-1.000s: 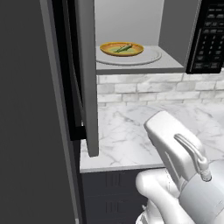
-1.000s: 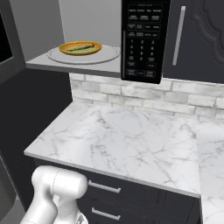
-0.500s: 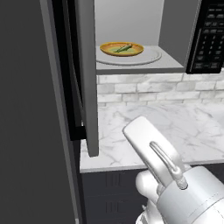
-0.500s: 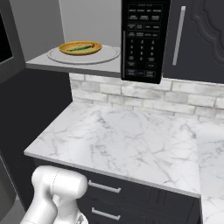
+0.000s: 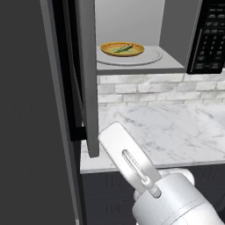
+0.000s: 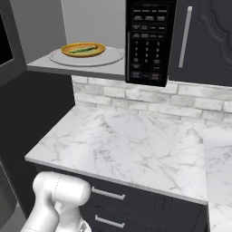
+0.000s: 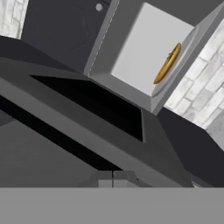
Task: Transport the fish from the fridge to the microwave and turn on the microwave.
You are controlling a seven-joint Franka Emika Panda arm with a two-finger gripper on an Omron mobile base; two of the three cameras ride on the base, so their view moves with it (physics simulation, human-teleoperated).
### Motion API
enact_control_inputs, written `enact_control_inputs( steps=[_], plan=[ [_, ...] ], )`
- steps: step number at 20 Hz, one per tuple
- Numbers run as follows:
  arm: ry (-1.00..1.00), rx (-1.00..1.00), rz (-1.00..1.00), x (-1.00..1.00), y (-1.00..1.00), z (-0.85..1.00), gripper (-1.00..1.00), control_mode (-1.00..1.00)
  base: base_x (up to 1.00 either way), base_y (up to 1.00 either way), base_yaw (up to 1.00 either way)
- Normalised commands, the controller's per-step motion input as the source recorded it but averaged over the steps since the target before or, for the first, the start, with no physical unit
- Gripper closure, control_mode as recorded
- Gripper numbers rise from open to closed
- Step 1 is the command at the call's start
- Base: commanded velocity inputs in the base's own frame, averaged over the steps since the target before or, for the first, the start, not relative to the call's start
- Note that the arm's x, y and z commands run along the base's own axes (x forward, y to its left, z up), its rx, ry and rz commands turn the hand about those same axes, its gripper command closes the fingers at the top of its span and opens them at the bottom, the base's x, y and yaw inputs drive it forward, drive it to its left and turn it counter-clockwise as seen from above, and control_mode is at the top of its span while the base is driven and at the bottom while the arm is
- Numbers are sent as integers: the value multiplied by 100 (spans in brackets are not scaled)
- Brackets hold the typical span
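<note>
The fish lies on an orange plate inside the open microwave, far left above the counter — likely light, slippery and limp, best pinched mid-body — while the gripper sits fully closed, holding nothing.

Flat, even rendered light fills all views; the white marble countertop shows no glare, shadows stay faint, and edges look slightly soft and pixelated.
</note>
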Motion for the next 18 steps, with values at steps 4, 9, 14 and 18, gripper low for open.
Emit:
enact_control_inputs(
  steps=[4,9,14,18],
  plan=[
    [0,0,0,1,17,-7,100,-100,0,0,0],
    [0,0,0,4,17,-11,100,-100,0,0,0],
    [0,0,0,15,6,-10,100,-100,0,0,0],
    [0,2,0,22,1,-5,100,-100,0,0,0]
  ],
)
